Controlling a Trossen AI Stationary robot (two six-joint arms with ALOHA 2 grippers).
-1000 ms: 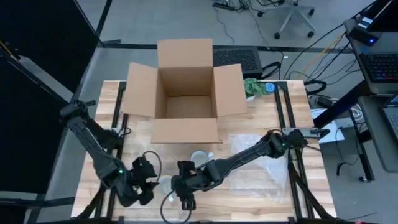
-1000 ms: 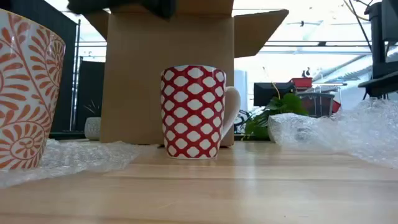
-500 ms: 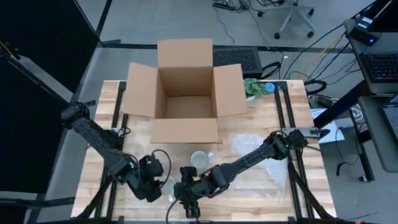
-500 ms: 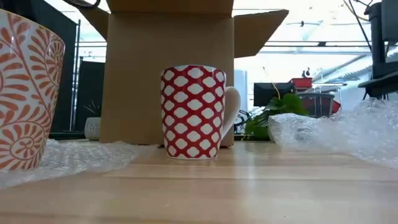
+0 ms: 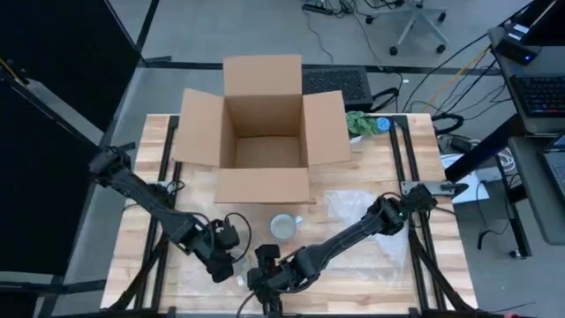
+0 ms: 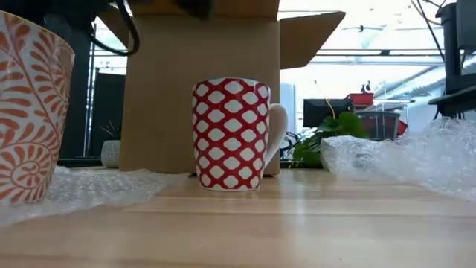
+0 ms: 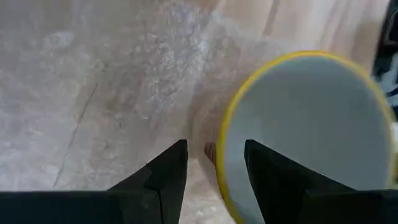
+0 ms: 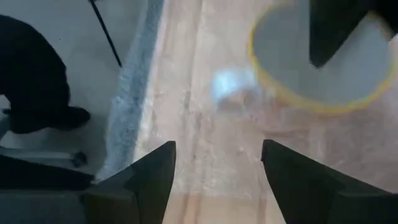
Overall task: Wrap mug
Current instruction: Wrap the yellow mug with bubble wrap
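Table (image 5: 353,269) is pale wood planks with visible grain – smooth, slightly satin. Box (image 5: 262,132) is matt brown cardboard. Bubble wrap (image 6: 405,160) is crinkly clear plastic. Red-and-white mug (image 6: 232,134) and orange-patterned mug (image 6: 30,112) look like glazed ceramic – glossy.

Red-and-white lattice mug (image 6: 230,134), orange fern-patterned mug (image 6: 30,112)

My high cam looks straight down on the whole table (image 5: 371,168). Low cam sits at tabletop level, facing the cardboard box (image 6: 201,97); the high cam shows it upper centre. Both wrist cams are close over the yellow-rimmed mug (image 7: 305,130).
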